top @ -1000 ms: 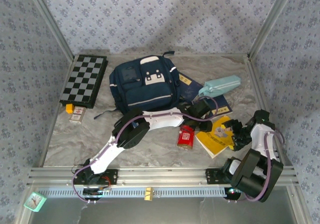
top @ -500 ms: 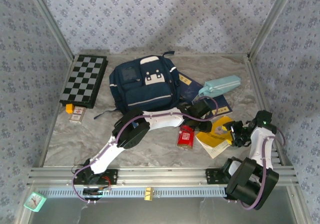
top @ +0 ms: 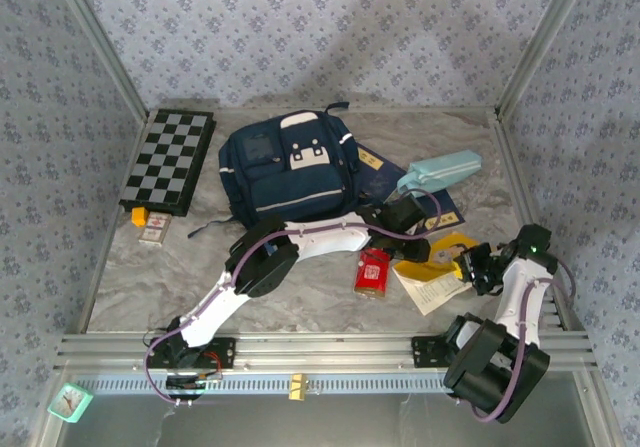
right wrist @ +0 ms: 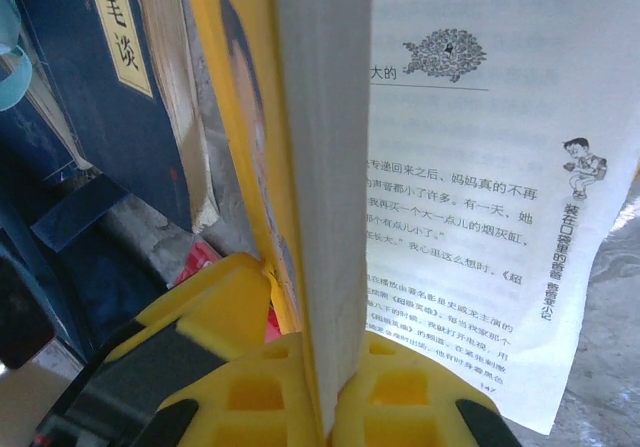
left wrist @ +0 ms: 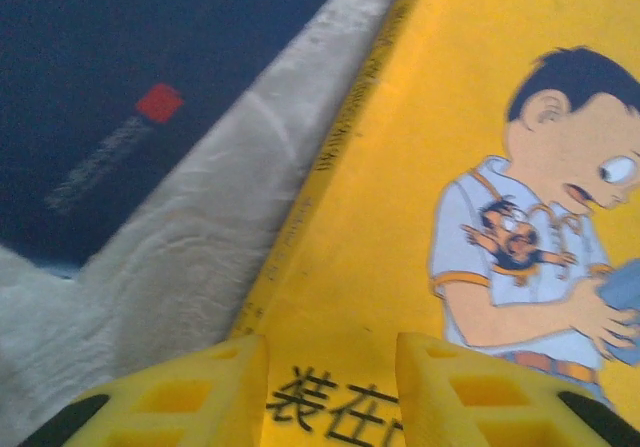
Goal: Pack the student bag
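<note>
Standing here, the biggest thing on the grey marbled table [top: 300, 302] is the navy fabric student bag with its white front patch [top: 285, 172]. It lies flat toward the back, left of the middle, and looks zipped, so I'd guess nothing goes in until its mouth is opened. Just beside its right side lies a flat navy hardback book [top: 372, 164], with a light-blue pencil case [top: 440, 170] resting across it. Nearer the arms is the yellow cartoon-cover paperback [top: 442, 250], lying flat but partly opened. The right gripper [right wrist: 320, 387] has its jaws pinched tight on the cover and page block, and one white page [right wrist: 470, 167] hangs loose. The left gripper [left wrist: 330, 372] sits low over the yellow cover with its jaws partly spread and gripping nothing, probably to steady the book.
</note>
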You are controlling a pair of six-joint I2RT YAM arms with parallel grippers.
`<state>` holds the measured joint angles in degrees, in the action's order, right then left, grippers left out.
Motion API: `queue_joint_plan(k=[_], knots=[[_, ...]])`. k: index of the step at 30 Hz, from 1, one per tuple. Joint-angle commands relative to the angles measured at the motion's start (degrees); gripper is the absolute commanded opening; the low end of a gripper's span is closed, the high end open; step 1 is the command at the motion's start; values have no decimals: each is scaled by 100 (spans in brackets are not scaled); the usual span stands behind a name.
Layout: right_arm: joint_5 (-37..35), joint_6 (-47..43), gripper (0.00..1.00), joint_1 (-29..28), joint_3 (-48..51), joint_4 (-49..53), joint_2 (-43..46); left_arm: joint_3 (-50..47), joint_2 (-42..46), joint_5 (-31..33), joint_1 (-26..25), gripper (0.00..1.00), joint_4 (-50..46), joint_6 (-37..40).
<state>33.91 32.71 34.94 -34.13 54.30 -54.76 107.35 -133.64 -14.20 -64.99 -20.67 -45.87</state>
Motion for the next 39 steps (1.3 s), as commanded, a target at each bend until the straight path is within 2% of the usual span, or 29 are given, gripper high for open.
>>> queue_joint_plan(k=[1, 9, 14, 20, 25, 32, 35, 39], knots=[[-89, 93, 0, 156, -292, 350, 237, 271, 130, -291, 10, 44, -165, 99], [-487, 199, 0, 245, -1162, 544, 609, -276, 1221, -201, 408, 59, -280, 454], [-201, 578, 0, -102, -1720, 242, 607, -1038, 2166, 63, 828, 68, -315, 808], [-190, 1020, 1, -1424, -2277, -690, 273, -2080, 3288, -93, 1579, 76, -129, 1015], [53, 861, 0, -2722, -2849, -1364, -475, -3107, 4279, -731, 2422, 78, 251, 881], [877, 546, 0, -4157, -3368, -2565, -1525, -4171, 5726, -1343, 3727, 82, 531, 1170], [978, 377, 0, -4587, -3708, -2776, -1941, -4460, 6022, -1606, 4076, 84, 645, 1168], [1322, 391, 0, -4882, -3735, -3454, -2335, -4769, 6196, -1818, 4205, 86, 1061, 1069]])
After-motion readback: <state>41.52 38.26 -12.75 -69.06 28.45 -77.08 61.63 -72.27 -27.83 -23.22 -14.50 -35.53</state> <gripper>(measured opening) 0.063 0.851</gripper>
